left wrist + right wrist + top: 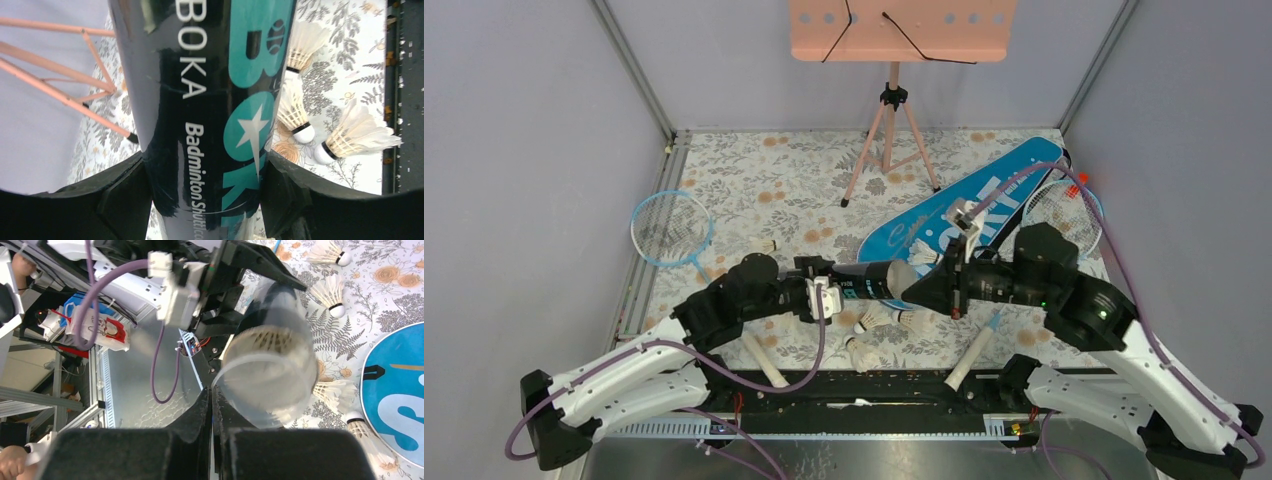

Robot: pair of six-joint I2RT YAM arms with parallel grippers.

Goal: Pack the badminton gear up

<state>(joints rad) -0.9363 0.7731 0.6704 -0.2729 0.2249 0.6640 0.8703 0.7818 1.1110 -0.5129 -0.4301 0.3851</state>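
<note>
Gripping the black tube (869, 280) with the left fingers (824, 298), one pressed to each side of its glossy printed wall, near the end away from the mouth. Holding it level, clear above the bench (754, 180), mouth turned toward the right fingers (211, 407). Pressed flat together there, nothing seen between, tips right at the rim.

Probably light and stiff, yet slick-walled, apt to roll and easy to dent. Best taken across the body as now, never by the open rim.

Just beyond the right fingertips, inside the mouth: white feathers of at least one packed shuttlecock (267, 347). Cannot tell how many sit deeper, nor how much room remains.

Below and just beside the left fingers, lying on the bench: several loose shuttlecocks (350, 135). Feather-light and fragile by the look. Pinch at the cork, not the skirt, and feed cork-first so the feathers do not fold.

Beyond the right fingers, lying flat: the blue bag (964, 215). Cannot tell whether open, or what it holds. Against its far edge, one racket (1064, 210), head exposed. Well out past the left fingers, a second racket (671, 228), also on the bench. Rigid frames, light, strings easy to snag. Better lifted by the white handles.
</note>
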